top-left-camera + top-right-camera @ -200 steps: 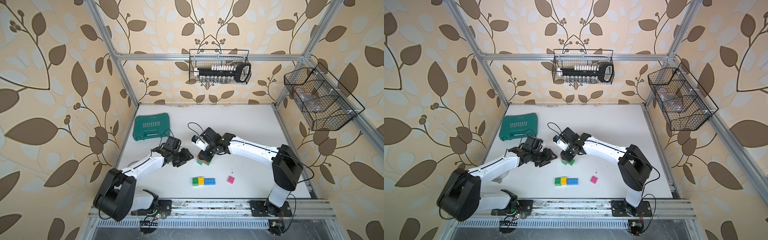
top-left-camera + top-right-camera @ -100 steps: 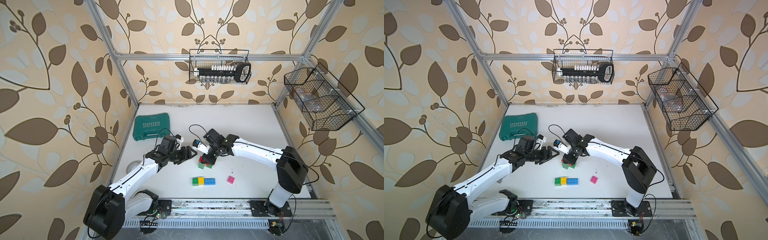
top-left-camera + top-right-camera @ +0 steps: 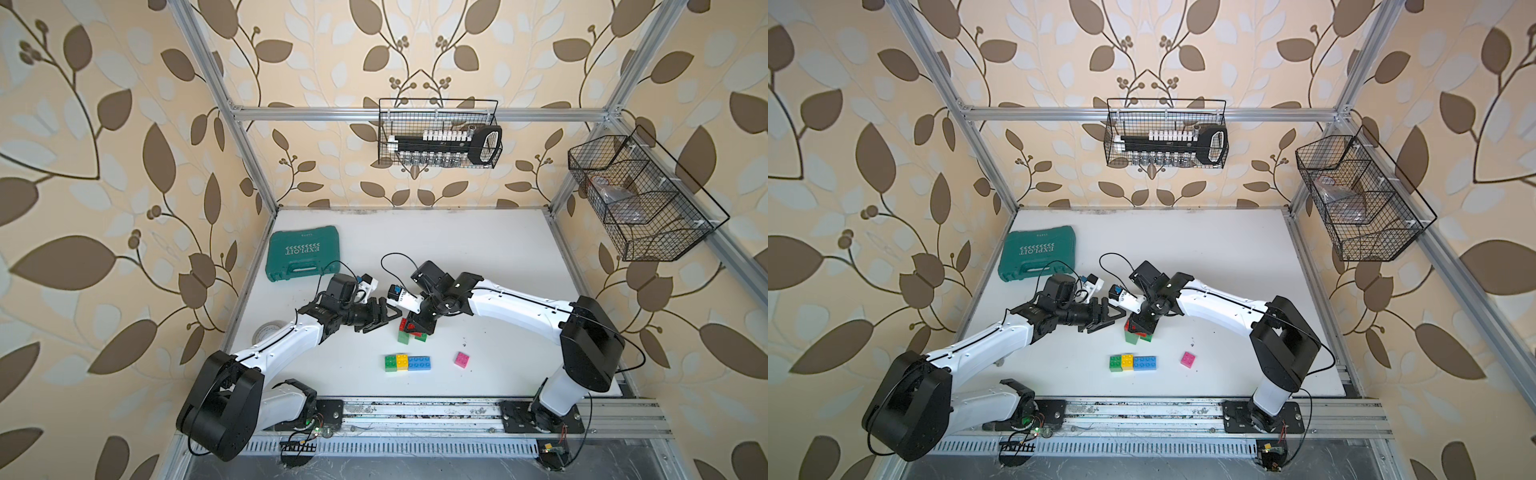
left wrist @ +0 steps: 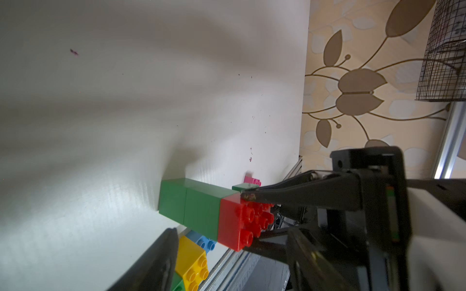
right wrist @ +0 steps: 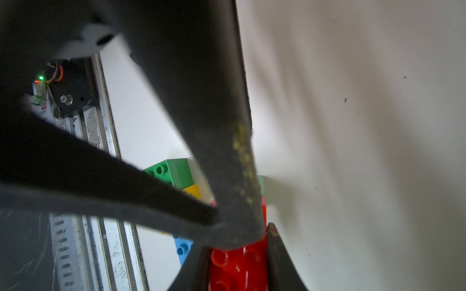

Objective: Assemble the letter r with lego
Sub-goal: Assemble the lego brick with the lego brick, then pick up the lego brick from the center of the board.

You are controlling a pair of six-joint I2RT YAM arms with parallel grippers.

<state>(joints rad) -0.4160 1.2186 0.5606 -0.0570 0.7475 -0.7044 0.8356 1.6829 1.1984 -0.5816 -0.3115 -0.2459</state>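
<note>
A red lego brick (image 3: pixel 404 324) (image 3: pixel 1128 325) tops a short stack of green lego bricks (image 3: pixel 402 337) (image 3: pixel 1131 337) standing on the white table. My right gripper (image 3: pixel 417 327) (image 5: pixel 239 252) reaches down from above and is shut on the red brick (image 5: pixel 238 267) (image 4: pixel 233 221). My left gripper (image 3: pixel 384 318) (image 3: pixel 1108 317) (image 4: pixel 234 262) is open, its fingertips right beside the stack on the left; whether they touch it I cannot tell. One black left finger (image 5: pixel 201 126) hides much of the right wrist view.
A flat row of green, yellow and blue bricks (image 3: pixel 407 363) (image 3: pixel 1133 363) lies in front of the stack, with a loose pink brick (image 3: pixel 462 359) (image 3: pixel 1188 359) to its right. A teal tool case (image 3: pixel 303 253) sits at the back left. Wire baskets (image 3: pixel 644 199) hang on the walls.
My left arm has stretched rightward, bringing its open gripper up to the stack. The right gripper has stayed shut on the red brick.
</note>
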